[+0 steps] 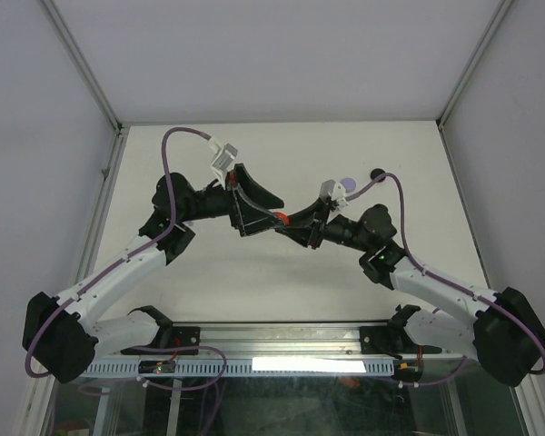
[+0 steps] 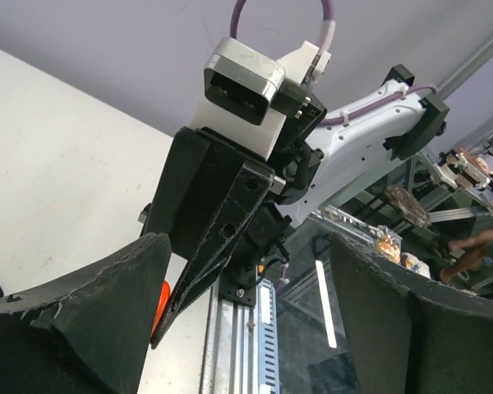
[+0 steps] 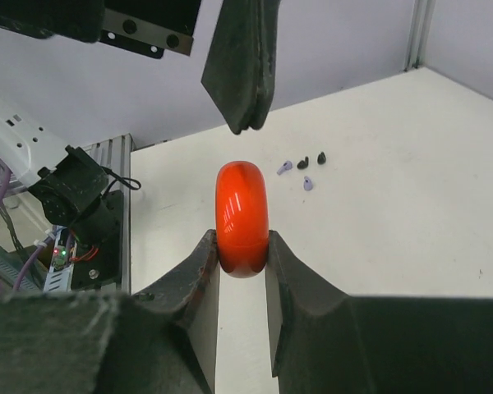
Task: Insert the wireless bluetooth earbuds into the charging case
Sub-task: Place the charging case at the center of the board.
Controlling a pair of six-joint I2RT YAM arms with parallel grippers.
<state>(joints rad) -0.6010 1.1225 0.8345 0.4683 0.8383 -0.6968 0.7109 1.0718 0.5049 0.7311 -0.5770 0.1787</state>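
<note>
The charging case [image 3: 242, 217], glossy orange-red, is pinched between the fingers of the right gripper [image 3: 242, 243] and held up off the table [image 3: 411, 205]. It sits edge-on: its broad faces press against the two pads, its narrow rounded rim faces the wrist camera, and its long axis runs out from the fingertips, with most of its body standing proud of them. The case looks closed, and a seam can be made out across it, near the fingertips.

Directly beyond the free end of the case, close but not touching, hangs one finger [image 3: 242, 74] of the left gripper [image 1: 259, 209]. That gripper is spread wide. In the left wrist view its two fingers stand far apart with the right gripper between them, and only a sliver of the case shows. So the left arm is the nearer free one — the case lies off to one side, by the tip of one finger, not in line with the opening.

The next move is probably a grip or a prying of the lid by the left fingers, and it depends on their straddling the narrow rim rather than the faces.

Past the case, well apart on the table, lie some small pieces [image 3: 303, 162] — purple and black, too small to tell whether they are the earbuds.
</note>
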